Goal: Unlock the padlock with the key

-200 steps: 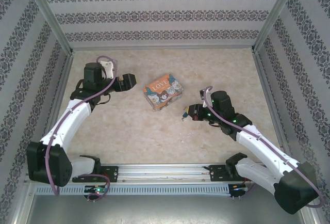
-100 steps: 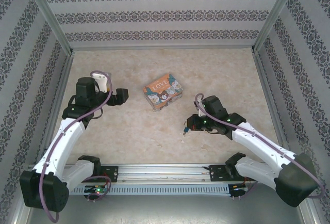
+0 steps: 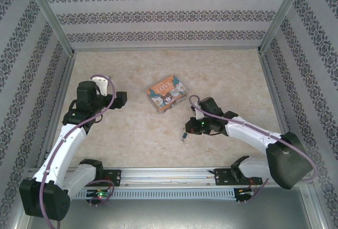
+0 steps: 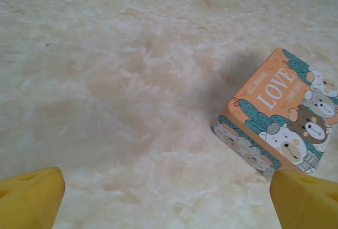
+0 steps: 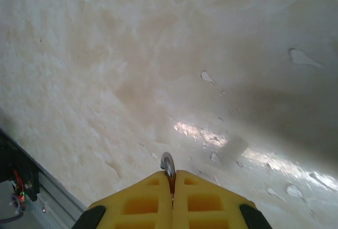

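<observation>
Your right gripper [image 3: 188, 129] has swung down and leftward over the last second. It has left its spot beside the "LOVE" tin [image 3: 167, 94] and now sits lower over the bare table [image 3: 132, 134], nearer the front rail. A small dark-teal speck has travelled with it the whole way and now sits at its tip. I take that speck to be the padlock [image 3: 185, 135]. That puts the padlock in front of the tin and well apart from it, at the end of your right arm.

In the right wrist view the right gripper [image 5: 172, 179] is clenched, its yellow pads pressed together. A thin silver loop [image 5: 168, 164] pokes out from the seam between them, most likely the shackle. The padlock's body is hidden behind the pads. You cannot tell whether the lock rests on the table or hangs just above it. Whether the key is caught in that grip too is too small to judge.

Your left gripper [image 3: 122, 99] has pulled back toward its own base, away from the tin. In the left wrist view the left gripper [image 4: 168, 200] is released, fingers spread wide and holding nothing. The tin [image 4: 285, 121] lies ahead of it to one side.

The tin has not moved. My reading is that you are repositioning the lock, not yet unlocking it.
</observation>
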`<state>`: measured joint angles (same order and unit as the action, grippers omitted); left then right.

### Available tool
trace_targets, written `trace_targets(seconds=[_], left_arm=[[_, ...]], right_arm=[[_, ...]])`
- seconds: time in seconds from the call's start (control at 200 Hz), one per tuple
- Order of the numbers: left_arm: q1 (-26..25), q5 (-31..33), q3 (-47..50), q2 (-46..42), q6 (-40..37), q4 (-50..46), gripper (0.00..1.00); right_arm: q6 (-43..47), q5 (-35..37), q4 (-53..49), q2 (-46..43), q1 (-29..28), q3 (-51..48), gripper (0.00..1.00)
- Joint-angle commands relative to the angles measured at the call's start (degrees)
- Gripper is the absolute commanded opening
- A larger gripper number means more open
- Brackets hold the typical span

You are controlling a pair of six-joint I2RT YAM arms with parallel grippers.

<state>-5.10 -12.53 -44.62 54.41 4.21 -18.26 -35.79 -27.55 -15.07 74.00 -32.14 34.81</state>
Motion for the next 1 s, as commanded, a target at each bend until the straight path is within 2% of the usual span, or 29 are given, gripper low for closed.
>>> trace_targets(seconds=[0.0,0.32,0.535,0.874,0.994], left_arm=[[0.8,2.4,-0.3,-0.9,-2.4,-2.8,1.0],[0.8,4.4,0.0,-2.0,-3.9,-2.7,1.0],[0.8,4.2,0.0,-1.2,-4.1,-2.4,1.0],[0.8,3.8,-0.3,0.4,-4.2,-1.9,1.0],[0.8,3.8,-0.5,0.7,-3.9,-1.9,1.0]], right_arm=[[0.0,-4.7,5.6,3.3,-0.6,-1.2,0.0],[1.5,-11.3,11.0,13.7,0.9,0.2,0.0],[1.9,-10.9,11.4,15.8,1.2,0.8,0.0],[2.8,-5.6,6.9,8.7,2.8,0.4,0.32],[3.7,-1.7,3.6,3.6,3.4,0.5,0.36]])
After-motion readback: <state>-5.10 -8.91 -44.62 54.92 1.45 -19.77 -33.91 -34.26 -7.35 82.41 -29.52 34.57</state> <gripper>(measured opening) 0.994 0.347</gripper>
